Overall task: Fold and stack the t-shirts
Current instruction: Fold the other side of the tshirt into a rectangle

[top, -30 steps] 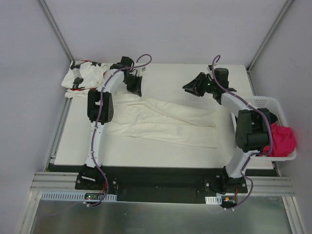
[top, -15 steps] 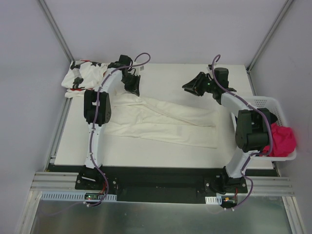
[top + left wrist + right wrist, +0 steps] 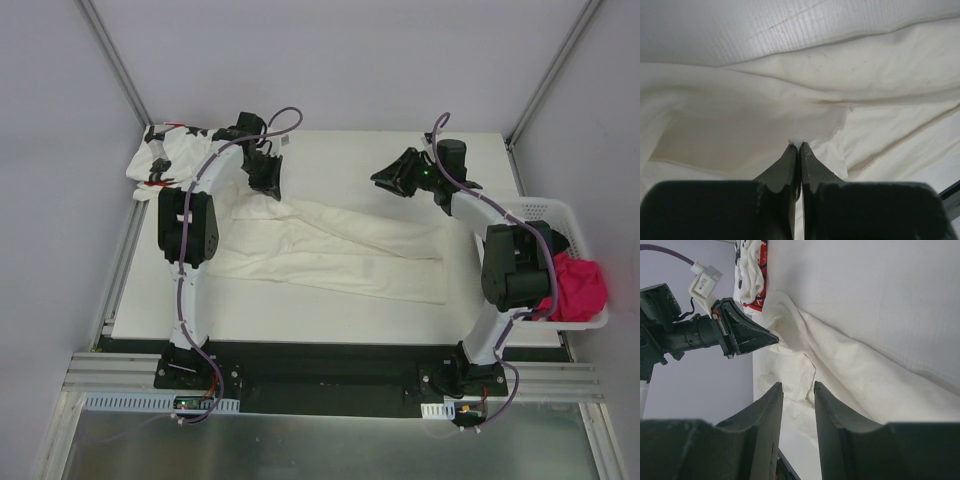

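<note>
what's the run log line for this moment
left fingers: shut on cream trouser edge | right fingers: open, empty | star-print t-shirt: far left, bunched

Left gripper [image 3: 799,146]: jaws pressed together with no gap, and a small nip of pale cloth shows right at the tips. The cream-white trousers fill the field ahead of the jaws and to both sides, creased in long folds. A flatter, slightly darker flap [image 3: 740,135] lies ahead-left of the tips, its corner just to their right. Beyond the cloth is bare table [image 3: 715,30] with a fine grid texture. A dark edge [image 3: 952,190] sits far right of the jaws; I cannot tell what it is.
</note>
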{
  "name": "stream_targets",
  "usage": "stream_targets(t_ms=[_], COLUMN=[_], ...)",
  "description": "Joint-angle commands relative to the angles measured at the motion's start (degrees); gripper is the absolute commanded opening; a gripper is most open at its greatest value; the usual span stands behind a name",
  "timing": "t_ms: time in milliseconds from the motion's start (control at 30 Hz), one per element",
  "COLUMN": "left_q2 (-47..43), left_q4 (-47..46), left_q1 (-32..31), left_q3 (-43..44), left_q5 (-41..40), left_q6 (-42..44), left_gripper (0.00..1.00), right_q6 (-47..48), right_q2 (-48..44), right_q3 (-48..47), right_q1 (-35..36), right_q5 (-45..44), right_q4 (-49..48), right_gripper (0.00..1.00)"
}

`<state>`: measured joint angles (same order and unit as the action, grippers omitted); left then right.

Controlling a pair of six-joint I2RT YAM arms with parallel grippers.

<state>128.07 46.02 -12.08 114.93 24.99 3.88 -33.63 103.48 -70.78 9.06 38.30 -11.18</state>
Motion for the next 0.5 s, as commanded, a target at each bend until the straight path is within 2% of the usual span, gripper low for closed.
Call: stream_targets(t_ms=[0,467], left_q2=[-5.6,-12.0], left_q4=[1.3,1.3], left_q1=[-1.3,-4.3], left_q3=[-4.2,-16.9], left_q5=[-0.7,-2.0], left_q6=[-1.9,-3.3], left_gripper=[0.00,0.00], right_q6=[-0.8,-1.4], right_q2=[0.2,1.5], right_q3=[0.2,-0.2], right_q1=[0.3,0.4], right_q5=[1.4,1.9], right_q4=[-3.2,-3.8], right_gripper=[0.34,0.34])
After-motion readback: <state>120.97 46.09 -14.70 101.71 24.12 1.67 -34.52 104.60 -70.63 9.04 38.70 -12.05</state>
